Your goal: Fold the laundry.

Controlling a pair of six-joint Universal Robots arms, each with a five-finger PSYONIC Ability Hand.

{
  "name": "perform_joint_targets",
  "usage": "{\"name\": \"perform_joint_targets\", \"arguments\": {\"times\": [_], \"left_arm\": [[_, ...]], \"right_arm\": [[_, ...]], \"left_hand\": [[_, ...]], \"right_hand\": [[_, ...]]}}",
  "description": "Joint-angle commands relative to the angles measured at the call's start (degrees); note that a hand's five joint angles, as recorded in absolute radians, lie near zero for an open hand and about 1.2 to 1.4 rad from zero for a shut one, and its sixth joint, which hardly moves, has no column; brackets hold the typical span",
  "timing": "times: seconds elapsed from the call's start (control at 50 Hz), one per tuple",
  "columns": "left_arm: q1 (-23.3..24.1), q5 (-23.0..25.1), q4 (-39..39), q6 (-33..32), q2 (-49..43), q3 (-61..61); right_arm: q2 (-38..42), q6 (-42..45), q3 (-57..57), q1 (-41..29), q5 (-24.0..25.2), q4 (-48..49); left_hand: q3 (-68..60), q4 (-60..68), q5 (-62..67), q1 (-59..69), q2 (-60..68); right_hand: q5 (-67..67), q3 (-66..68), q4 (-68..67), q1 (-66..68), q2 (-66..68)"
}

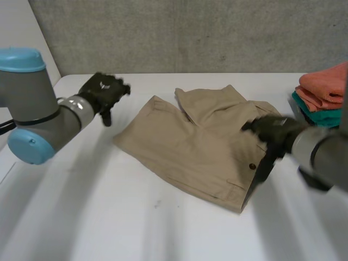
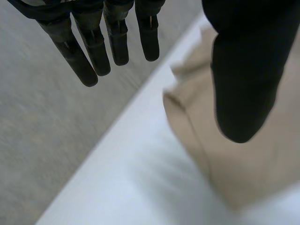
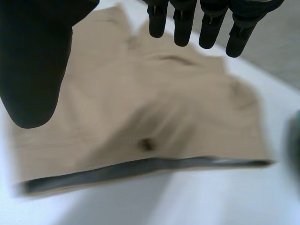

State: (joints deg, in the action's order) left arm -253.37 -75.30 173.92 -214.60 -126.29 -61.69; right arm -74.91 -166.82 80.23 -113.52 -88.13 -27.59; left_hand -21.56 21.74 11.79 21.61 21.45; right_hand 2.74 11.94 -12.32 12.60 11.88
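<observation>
White table (image 1: 109, 217) spans foreground. Khaki shorts (image 1: 190, 141) lie spread at table's middle, dark button (image 1: 252, 166) near their right side. Right hand (image 1: 274, 130) over shorts' right edge, fingers straight, thumb apart, nothing held. Left hand (image 1: 102, 89) left of shorts, off cloth, fingers straight, empty. Folded orange and teal towels (image 1: 322, 92) stacked far right. Grey concrete wall (image 1: 190, 32) behind.

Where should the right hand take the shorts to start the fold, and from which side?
Probably the waistband by the button, coming in from the robot's right. The shorts lie flat with that edge turned toward the open right hand, so it can slide under the edge and pinch.
</observation>
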Motion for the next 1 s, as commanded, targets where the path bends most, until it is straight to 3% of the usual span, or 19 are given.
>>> {"name": "perform_joint_targets", "arguments": {"times": [0.02,0.12,0.24,0.32,0.42,0.76,0.82,0.86,0.88,1.0], "left_arm": [[-4.0,7.3,-8.8,-10.2,-10.9,6.2],[-2.9,7.3,-9.1,-9.3,-13.2,7.7],[-1.7,7.0,-7.2,-6.2,-13.3,7.6],[-1.1,6.8,-6.6,-4.7,-12.9,6.8],[-0.8,6.5,-6.6,-4.5,-12.8,6.1],[0.6,5.1,-6.3,-4.6,-13.3,5.6],[1.2,4.6,-6.3,-4.6,-13.6,5.9],[1.6,4.2,-6.4,-4.2,-13.5,6.1],[1.7,4.1,-6.3,-4.2,-13.5,6.1],[1.7,2.4,-8.1,-0.4,-5.8,3.6]], "right_arm": [[0.2,-7.3,14.0,-8.7,-2.1,14.4],[4.4,-6.9,16.9,-11.0,-7.8,24.5],[9.6,-5.9,17.3,-12.2,-14.1,30.1],[12.2,-5.1,17.0,-12.0,-14.8,33.0],[13.0,-2.6,16.6,-11.7,-15.1,34.5],[-5.9,-5.5,16.5,-12.6,-13.7,33.3],[-7.9,-6.1,15.6,-12.1,-13.6,32.7],[-8.5,-6.2,14.8,-11.5,-13.4,32.0],[-8.5,-6.1,14.5,-11.2,-13.4,31.6],[-6.2,-2.7,12.6,-8.7,-11.8,27.5]], "left_hand": [[-3.5,3.3,3.2,3.4,3.6],[-3.6,3.4,3.4,3.6,3.7],[-5.3,5.1,5.1,5.3,5.4],[-6.1,6.0,5.9,6.1,6.3],[-6.1,6.0,5.9,6.1,6.3],[-15.2,15.0,15.0,15.2,15.3],[-29.8,29.6,29.6,29.8,29.9],[-53.8,53.6,53.6,53.8,53.9],[-58.4,58.2,58.2,58.3,58.5],[-58.4,58.3,58.2,58.4,58.6]], "right_hand": [[6.0,6.8,-6.4,6.1,6.9],[10.5,11.3,-11.0,10.7,11.4],[13.4,14.2,-13.8,13.5,14.3],[26.2,27.0,-26.6,26.3,27.0],[67.2,68.0,-67.6,67.3,68.0],[67.3,68.1,-67.7,67.4,68.1],[67.3,68.1,-67.7,67.4,68.1],[67.3,68.1,-67.7,67.4,68.1],[67.3,68.1,-67.7,67.4,68.1],[67.3,68.1,-67.7,67.4,68.1]]}}
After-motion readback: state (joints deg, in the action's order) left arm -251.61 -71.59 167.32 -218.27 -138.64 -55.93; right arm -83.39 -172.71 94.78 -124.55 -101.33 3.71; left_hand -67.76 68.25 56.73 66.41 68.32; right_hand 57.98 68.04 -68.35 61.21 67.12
